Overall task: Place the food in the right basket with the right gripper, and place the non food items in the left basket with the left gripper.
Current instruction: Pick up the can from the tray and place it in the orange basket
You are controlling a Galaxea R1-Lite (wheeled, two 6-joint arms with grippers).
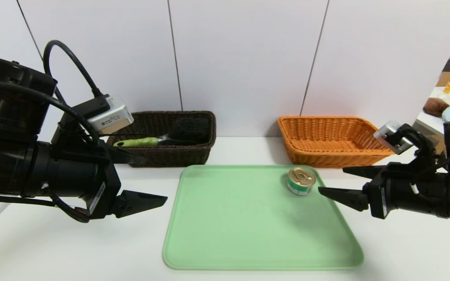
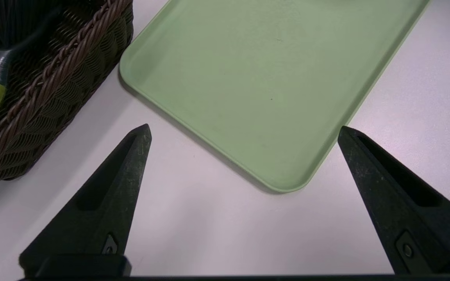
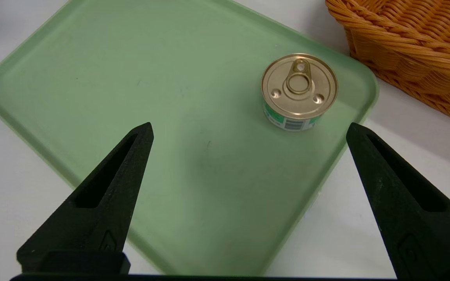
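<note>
Right of centre in my head view, the tin can [image 1: 301, 180] stands upright on the green tray [image 1: 248, 234], near the tray's upper right corner, gold pull-tab lid up. My right gripper [image 1: 332, 181] comes in from the right edge of the frame, its fingers spread wide and holding nothing; the lower fingertip is just beside the can, not touching it. Behind the can, at upper right, sits the orange basket [image 1: 330, 140] on the white tabletop [image 1: 53, 249]. At upper left, the dark brown basket [image 1: 170, 154] holds the brush [image 1: 162, 138], green handle pointing left. My left gripper [image 1: 147, 179] hangs at the left of the frame, just beside the tray's left edge, fingers wide apart, nothing between them.
</note>
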